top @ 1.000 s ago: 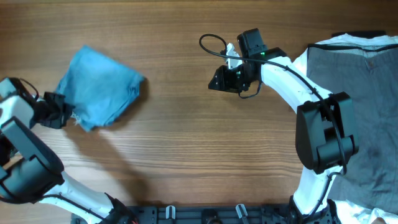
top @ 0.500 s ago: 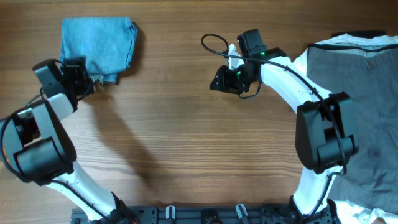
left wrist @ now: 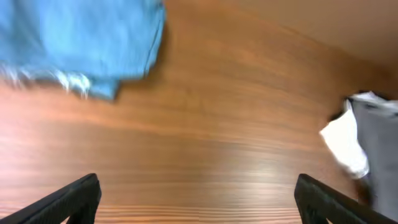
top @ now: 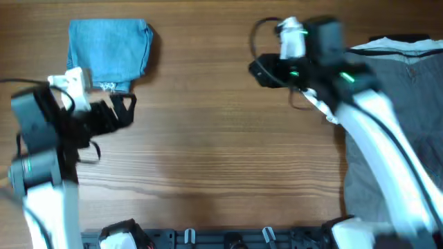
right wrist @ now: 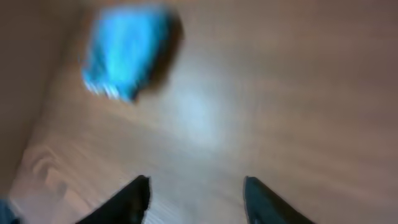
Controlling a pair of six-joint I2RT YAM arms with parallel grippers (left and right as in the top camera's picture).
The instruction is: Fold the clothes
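Note:
The light blue jeans point(top: 109, 54) lie folded into a small square packet at the far left of the table, frayed whitish hem on the near edge. They also show in the left wrist view as the jeans point(left wrist: 74, 43) and, blurred, in the right wrist view as the jeans point(right wrist: 127, 53). My left gripper point(top: 124, 111) hovers just near of the packet, open and empty, with bare wood between the jaws of the left gripper point(left wrist: 198, 183). My right gripper point(top: 257, 71) is over the far middle of the table, well apart from the jeans. The right gripper point(right wrist: 196, 182) is open with nothing in it.
A dark grey garment point(top: 401, 104) lies on a white cloth point(top: 387, 47) along the table's right side. Both appear at the right edge of the left wrist view, the grey garment point(left wrist: 382, 143) beside the white cloth point(left wrist: 345, 143). Bare wood lies between the two arms.
My left gripper opened and let go of the jeans, then drew back toward the near side. The jeans settled flat at the far left. My right arm shifted right and its jaws widened.

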